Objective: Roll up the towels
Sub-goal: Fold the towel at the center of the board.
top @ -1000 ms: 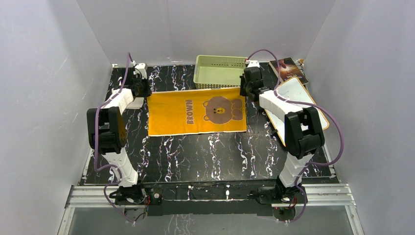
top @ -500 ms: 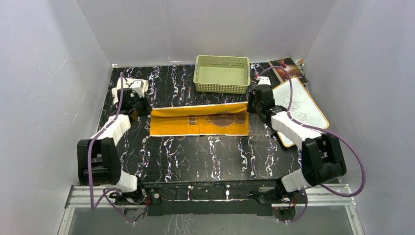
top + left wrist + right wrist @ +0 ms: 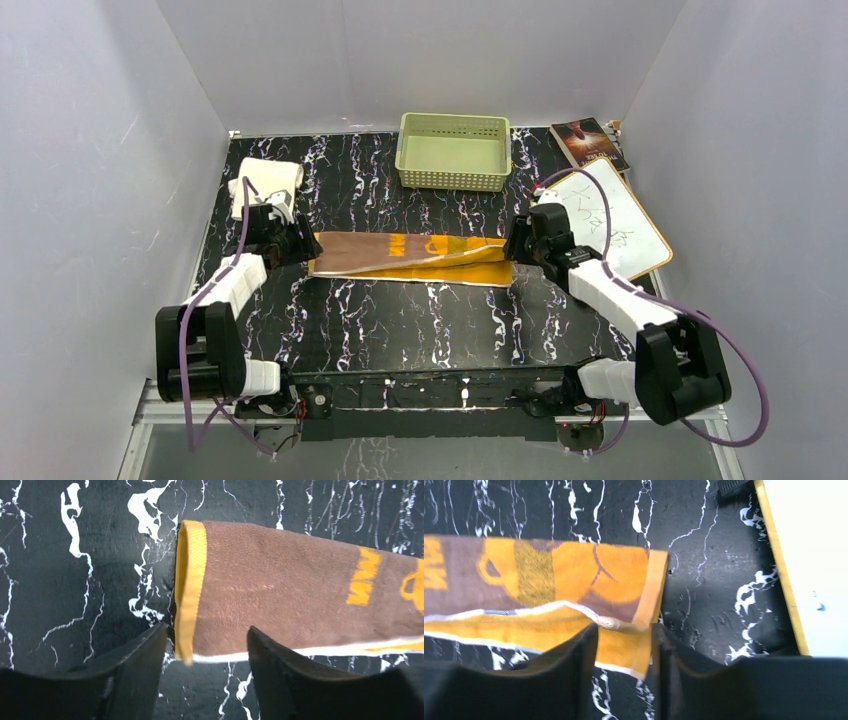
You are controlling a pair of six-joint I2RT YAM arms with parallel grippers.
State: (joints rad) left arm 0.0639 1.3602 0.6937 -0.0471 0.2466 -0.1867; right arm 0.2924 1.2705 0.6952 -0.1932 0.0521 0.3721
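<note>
The mustard-yellow and brown towel point(image 3: 410, 256) lies folded over on itself in a long strip across the black marble table point(image 3: 420, 320), brown underside up point(image 3: 280, 590). My left gripper point(image 3: 295, 243) point(image 3: 205, 647) is at the strip's left end, open, with the near corner lying loose between the fingertips. At the right end, my right gripper point(image 3: 520, 245) point(image 3: 624, 642) has its jaws apart around the folded corner point(image 3: 624, 625), which is still up off the table. The cream-white towel point(image 3: 268, 178) sits bundled at the back left.
A pale green basket point(image 3: 452, 150) stands at the back centre. A white board with an orange rim point(image 3: 615, 215) point(image 3: 819, 555) lies just right of my right gripper, with a book point(image 3: 590, 140) behind it. White walls enclose three sides.
Both grippers drew the towel's far edge toward the near side, folding it into a narrow strip with the brown side up. Both jaws have then opened and let go of the corners.
</note>
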